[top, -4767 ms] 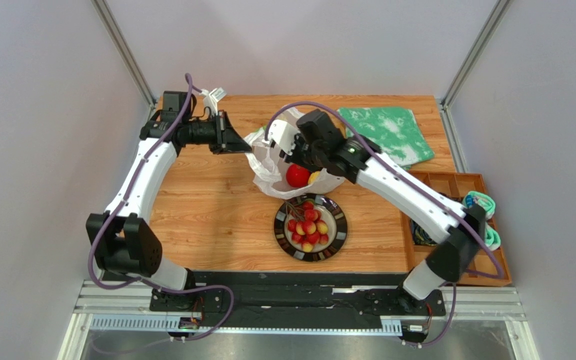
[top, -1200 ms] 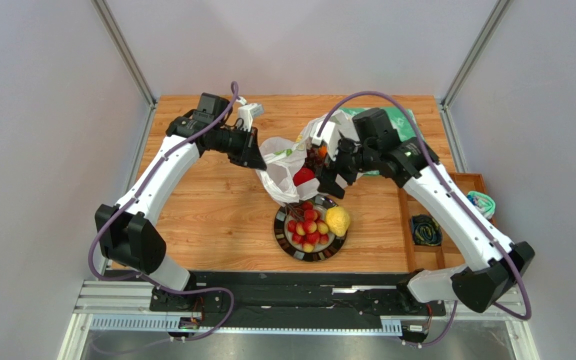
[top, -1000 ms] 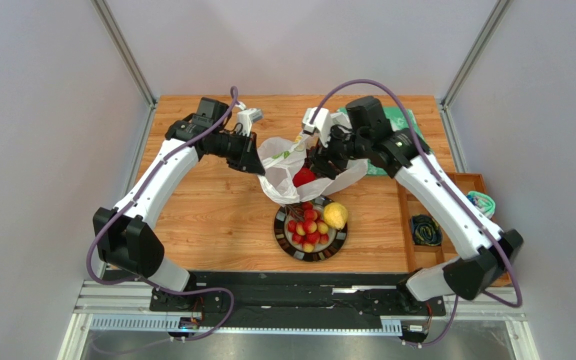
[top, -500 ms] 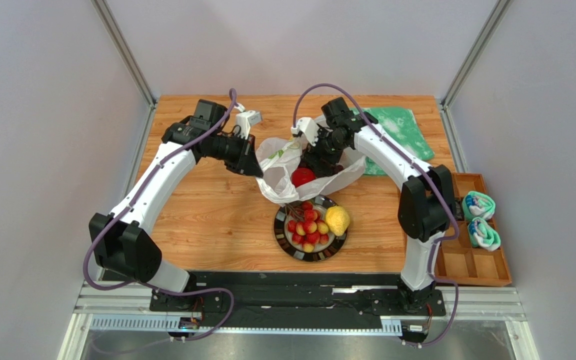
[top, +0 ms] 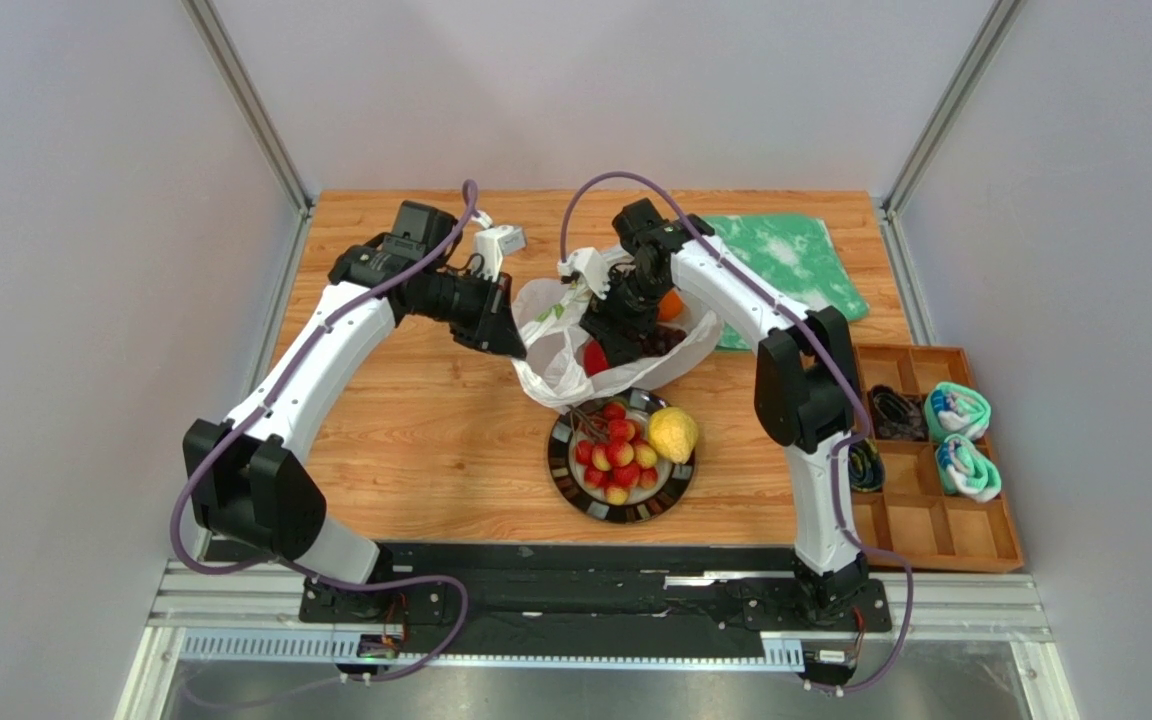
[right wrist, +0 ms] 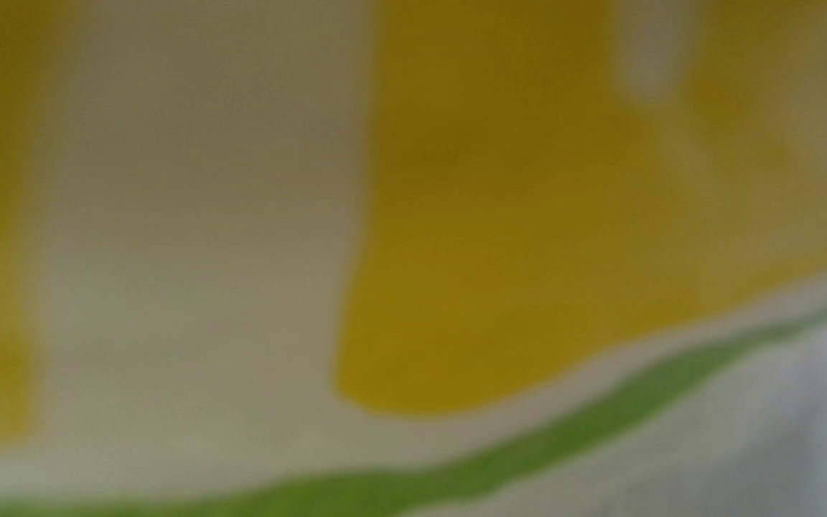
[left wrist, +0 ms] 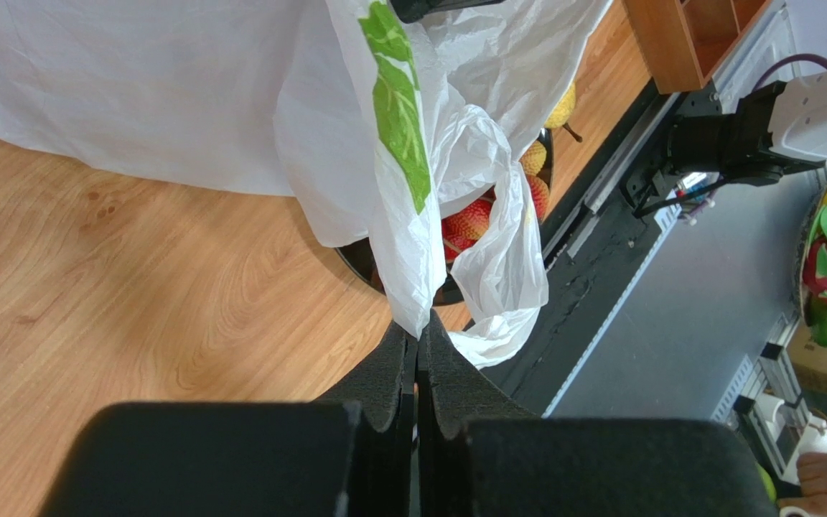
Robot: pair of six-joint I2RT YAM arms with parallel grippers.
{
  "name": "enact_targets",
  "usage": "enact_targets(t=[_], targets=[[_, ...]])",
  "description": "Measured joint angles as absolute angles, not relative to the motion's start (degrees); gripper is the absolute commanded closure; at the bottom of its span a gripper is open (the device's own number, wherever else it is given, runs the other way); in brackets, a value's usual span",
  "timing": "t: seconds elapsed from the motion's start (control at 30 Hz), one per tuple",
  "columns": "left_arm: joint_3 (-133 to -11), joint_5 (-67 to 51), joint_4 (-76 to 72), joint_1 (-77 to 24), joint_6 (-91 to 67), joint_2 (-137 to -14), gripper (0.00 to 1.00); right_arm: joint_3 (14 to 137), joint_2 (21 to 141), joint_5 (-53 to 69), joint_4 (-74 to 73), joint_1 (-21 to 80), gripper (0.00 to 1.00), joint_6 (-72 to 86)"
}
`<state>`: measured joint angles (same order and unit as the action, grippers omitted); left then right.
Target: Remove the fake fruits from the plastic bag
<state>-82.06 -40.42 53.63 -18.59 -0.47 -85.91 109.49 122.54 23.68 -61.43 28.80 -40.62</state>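
Two fruits logged outside the bag? (Checker)

Two. Berry cluster [top: 612, 455] and pear [top: 672, 435], both on the dark-rimmed plate [top: 557, 465] at the near middle of the surface [top: 417, 420]. (Clerk)

Item: plastic bag. Location? (Checker)

Plastic bag [top: 549, 368]: mid-surface, just beyond the plate, its lower fold reaching the plate's far rim. Visible contents: red apple [top: 597, 357], orange [top: 669, 305]. (Clerk)

Orientation? (Checker)

Long axis roughly left to right, spanning the two grippers. The mouth faces up and the sides are slack and crumpled. (Clerk)

Grippers? (Checker)

Left gripper [left wrist: 418, 347]: jaws pressed together on a thin strip of the bag's left rim, holding it raised. Right gripper [top: 620, 318]: down inside the mouth. Film covers its jaws, and its wrist camera shows only blurred yellow print and a green line, so I cannot tell whether they are apart or together. (Clerk)

Hazards? (Checker)

Three, as judged.
- The right jaws may pinch film along with a fruit. Lifting would then drag the whole bag toward the plate and could knock the pear off.
- The left hold is a narrow pinch on slippery film. If it slips, the mouth collapses over the apple and orange.
- The fruits are smooth and round, so a shallow grip may let one squirt free and roll. (Clerk)
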Motion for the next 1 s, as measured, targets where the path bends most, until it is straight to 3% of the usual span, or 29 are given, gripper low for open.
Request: enact_targets(t=[0.4, 0.5, 0.63, 0.73, 1.0], targets=[[-82.1, -40.4, 54.0, -18.5, 0.0, -86.7, 1.00, 113.8, 126.0, 25.0, -65.4, 30.9, 0.22, -41.0], [-82.1, -40.4, 54.1, -18.5, 0.1, -86.7, 1.00, 116.6, 128.0, 24.5, -66.6, 31.5, 0.30, -40.8], [-82.1, -40.4, 54.1, -18.5, 0.2, -86.7, 1.00, 118.9, 129.6, 23.7, -67.7, 31.8, 0.51, -40.4], [-82.1, -40.4, 54.2, -18.5, 0.2, -86.7, 1.00, 119.5, 129.7, 23.6, -68.6, 31.8, 0.59, -39.9], [-82.1, -40.4, 54.0, -18.3, 0.1, -86.7, 1.00, 120.3, 127.8, 23.5, -69.9, 31.8, 0.65, -39.0]])
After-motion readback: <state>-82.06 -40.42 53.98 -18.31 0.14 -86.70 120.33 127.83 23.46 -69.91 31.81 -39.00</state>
